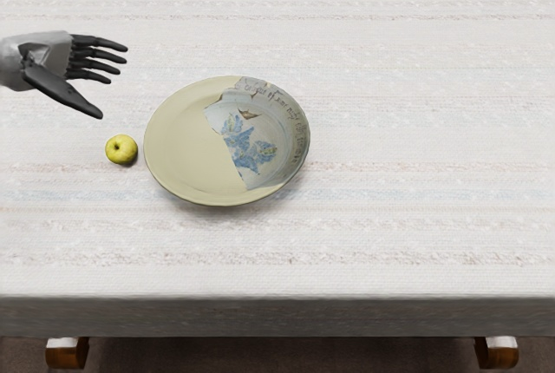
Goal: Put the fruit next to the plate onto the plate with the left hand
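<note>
The robot's left hand (74, 65) reaches in over a cloth-covered table (390, 130), its dark fingers spread and straight, gripping nothing - the thumb slants away from the other four, down toward the fruit. The wrist behind it is a pale grey, metallic-looking shell; the fingers are matte black and jointed.

Just past the thumb tip, on the side nearer the table's front edge, sits a small apple (121, 148) - round, smooth, yellow-green, with a dimple on top. It lies on the cloth, clear of the hand and just beside the outer rim of a plate (178, 160), not on it.

The plate lies farther out from the fingertips than the apple, and toward the front edge as well. It is round, shallow and glossy, mostly a plain cream-yellow. Its far half, away from the hand, carries a jagged-edged patch of paler glaze with a blue floral motif and a dark patterned band along the rim.

The tablecloth (364, 234) is off-white with a woven, faintly striped texture. Two wooden feet (67, 352) show beneath the front edge.
</note>
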`<act>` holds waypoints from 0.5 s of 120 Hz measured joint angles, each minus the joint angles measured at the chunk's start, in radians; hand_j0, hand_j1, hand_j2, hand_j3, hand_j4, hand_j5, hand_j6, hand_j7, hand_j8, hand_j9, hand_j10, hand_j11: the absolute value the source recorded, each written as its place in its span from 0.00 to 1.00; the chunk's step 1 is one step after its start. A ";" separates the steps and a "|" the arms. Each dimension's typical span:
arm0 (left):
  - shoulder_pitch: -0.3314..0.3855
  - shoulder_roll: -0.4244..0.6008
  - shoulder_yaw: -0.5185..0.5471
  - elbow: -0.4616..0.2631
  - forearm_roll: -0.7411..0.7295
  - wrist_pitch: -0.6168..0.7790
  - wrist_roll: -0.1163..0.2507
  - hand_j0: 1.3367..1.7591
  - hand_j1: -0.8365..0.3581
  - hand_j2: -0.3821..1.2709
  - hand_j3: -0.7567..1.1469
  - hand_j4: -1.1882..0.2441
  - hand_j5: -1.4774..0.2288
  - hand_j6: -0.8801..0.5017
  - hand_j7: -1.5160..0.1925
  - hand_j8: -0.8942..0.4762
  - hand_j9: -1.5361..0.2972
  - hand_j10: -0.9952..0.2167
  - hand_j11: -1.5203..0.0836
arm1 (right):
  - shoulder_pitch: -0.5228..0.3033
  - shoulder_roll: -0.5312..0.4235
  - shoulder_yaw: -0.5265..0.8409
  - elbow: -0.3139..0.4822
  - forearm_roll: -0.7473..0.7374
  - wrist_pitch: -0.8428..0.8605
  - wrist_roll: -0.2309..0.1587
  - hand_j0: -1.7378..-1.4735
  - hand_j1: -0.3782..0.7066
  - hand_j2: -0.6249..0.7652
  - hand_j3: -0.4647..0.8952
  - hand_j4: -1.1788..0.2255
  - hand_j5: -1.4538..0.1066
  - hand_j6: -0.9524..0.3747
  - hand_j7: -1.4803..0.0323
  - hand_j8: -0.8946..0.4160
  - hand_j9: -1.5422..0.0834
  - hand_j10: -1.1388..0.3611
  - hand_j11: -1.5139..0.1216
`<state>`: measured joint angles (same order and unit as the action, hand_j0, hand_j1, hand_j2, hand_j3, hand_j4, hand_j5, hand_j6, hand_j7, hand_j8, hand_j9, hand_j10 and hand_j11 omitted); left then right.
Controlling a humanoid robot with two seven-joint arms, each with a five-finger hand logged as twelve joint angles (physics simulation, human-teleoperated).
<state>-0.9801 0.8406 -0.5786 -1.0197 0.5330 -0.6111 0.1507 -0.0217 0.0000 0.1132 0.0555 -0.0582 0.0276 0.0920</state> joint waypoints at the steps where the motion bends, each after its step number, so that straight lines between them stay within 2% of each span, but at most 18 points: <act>1: 0.000 0.000 0.000 0.000 0.001 0.000 0.000 0.76 0.75 0.26 0.40 0.66 0.68 0.46 0.70 0.47 0.66 0.62 0.75 | 0.000 0.000 0.000 0.000 0.000 0.000 0.000 0.30 0.07 0.44 0.34 0.81 0.90 0.69 0.95 0.65 0.92 0.73 0.90; 31: -0.001 0.007 0.007 -0.001 0.044 0.000 0.006 0.76 0.75 0.26 0.40 0.66 0.68 0.46 0.70 0.47 0.66 0.62 0.75 | -0.001 0.000 -0.001 -0.003 0.000 -0.001 0.001 0.30 0.07 0.44 0.34 0.81 0.90 0.69 0.95 0.65 0.92 0.73 0.90; 49: -0.062 0.004 0.101 -0.004 0.095 0.000 0.026 0.76 0.75 0.26 0.40 0.66 0.68 0.46 0.70 0.47 0.66 0.62 0.75 | -0.011 0.000 -0.005 -0.004 0.000 -0.001 0.000 0.30 0.07 0.44 0.34 0.81 0.90 0.69 0.95 0.65 0.92 0.73 0.90; 60: -0.085 0.036 0.180 -0.021 0.108 0.000 0.044 0.76 0.75 0.26 0.40 0.66 0.68 0.46 0.70 0.47 0.66 0.62 0.75 | -0.012 0.000 -0.005 -0.005 0.000 -0.002 0.000 0.30 0.07 0.44 0.34 0.81 0.90 0.69 0.95 0.65 0.92 0.73 0.90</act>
<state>-1.0651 0.8769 -0.3985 -1.0405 0.6406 -0.6112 0.1944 -0.0341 0.0000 0.1080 0.0508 -0.0582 0.0261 0.0921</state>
